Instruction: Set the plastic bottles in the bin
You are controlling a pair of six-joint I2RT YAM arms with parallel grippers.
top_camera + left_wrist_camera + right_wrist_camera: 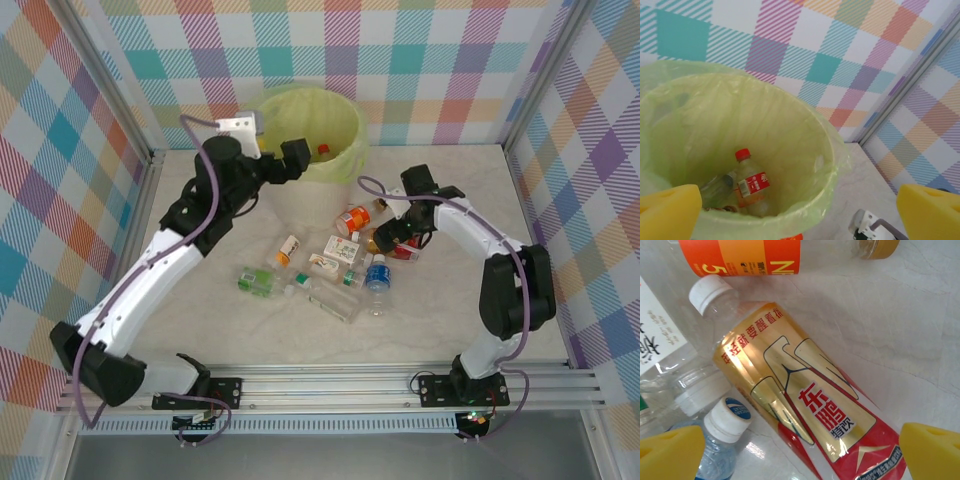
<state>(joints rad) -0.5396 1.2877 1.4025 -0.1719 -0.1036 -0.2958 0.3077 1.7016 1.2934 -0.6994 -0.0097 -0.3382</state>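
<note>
A gold-and-red bottle [805,405] is seen between the spread, empty jaws of the right gripper [800,452]; the left gripper [800,215], likewise spread and empty, is held above the bin [835,150].

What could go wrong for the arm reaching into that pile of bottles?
The right gripper hangs open over the gold-and-red bottle, but a bottle with a blue-marked cap lies right against it, so closing could pinch both or knock one away. The gold-and-red bottle is round and glossy, lying on its side, so it might roll or slip out of the grip.
</note>
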